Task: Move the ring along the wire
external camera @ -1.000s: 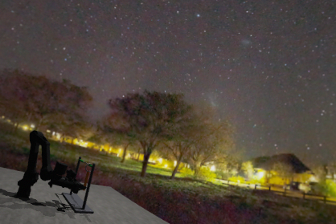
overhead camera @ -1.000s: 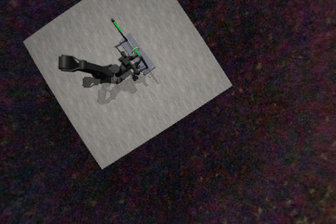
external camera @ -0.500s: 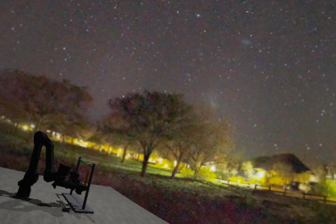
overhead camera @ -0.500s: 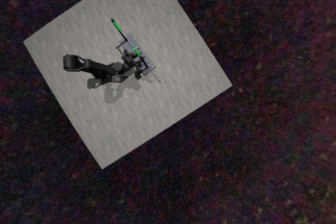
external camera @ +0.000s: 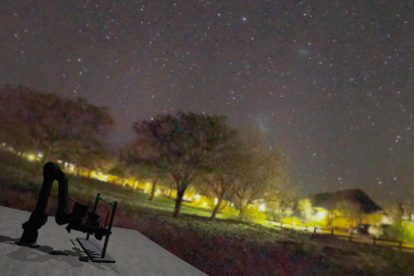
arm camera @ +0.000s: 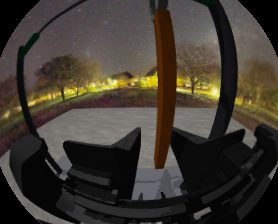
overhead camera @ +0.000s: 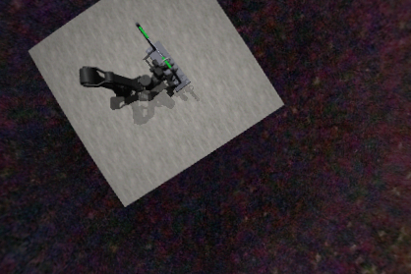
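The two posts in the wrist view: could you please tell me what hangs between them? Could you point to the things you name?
The orange handle (arm camera: 165,90) (external camera: 107,217) does, between the far post (overhead camera: 138,25) (external camera: 97,203) (arm camera: 22,85) and the near post (overhead camera: 176,79) (external camera: 110,225) (arm camera: 228,75), closer to the latter.
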Robot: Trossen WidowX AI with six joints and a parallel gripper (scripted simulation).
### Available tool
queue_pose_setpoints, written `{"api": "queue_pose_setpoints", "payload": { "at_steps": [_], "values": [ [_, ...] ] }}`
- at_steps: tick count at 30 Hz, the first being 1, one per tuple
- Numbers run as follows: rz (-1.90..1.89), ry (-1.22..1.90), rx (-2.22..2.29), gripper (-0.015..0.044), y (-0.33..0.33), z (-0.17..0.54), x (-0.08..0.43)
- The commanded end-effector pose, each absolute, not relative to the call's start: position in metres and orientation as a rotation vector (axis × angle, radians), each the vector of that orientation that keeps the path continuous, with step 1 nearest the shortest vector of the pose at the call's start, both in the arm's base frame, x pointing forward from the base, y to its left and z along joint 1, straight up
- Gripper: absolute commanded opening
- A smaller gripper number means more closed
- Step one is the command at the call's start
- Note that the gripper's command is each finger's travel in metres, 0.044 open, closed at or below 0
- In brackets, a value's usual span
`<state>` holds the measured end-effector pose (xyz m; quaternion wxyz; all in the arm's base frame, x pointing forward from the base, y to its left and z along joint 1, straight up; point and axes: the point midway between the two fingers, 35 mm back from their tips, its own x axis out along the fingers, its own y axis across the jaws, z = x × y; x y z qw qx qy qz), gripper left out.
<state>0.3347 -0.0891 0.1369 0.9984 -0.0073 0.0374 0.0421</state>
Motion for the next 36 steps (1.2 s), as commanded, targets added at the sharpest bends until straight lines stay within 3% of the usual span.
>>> {"api": "queue_pose_setpoints", "payload": {
  "at_steps": [1,15,20,22,28,36],
  "values": [
    [0.080,0.067,-0.015,0.0160,-0.0903,0.1395,0.3364],
    [0.080,0.067,-0.015,0.0160,-0.0903,0.1395,0.3364],
    [0.084,0.074,-0.015,0.0029,-0.0892,0.1374,0.3351],
    [0.084,0.074,-0.015,0.0015,-0.0892,0.1374,0.3351],
    [0.084,0.074,-0.015,-0.0142,-0.0892,0.1374,0.3351],
    [0.085,0.074,-0.015,-0.0150,-0.0894,0.1383,0.3351]
  ]
}}
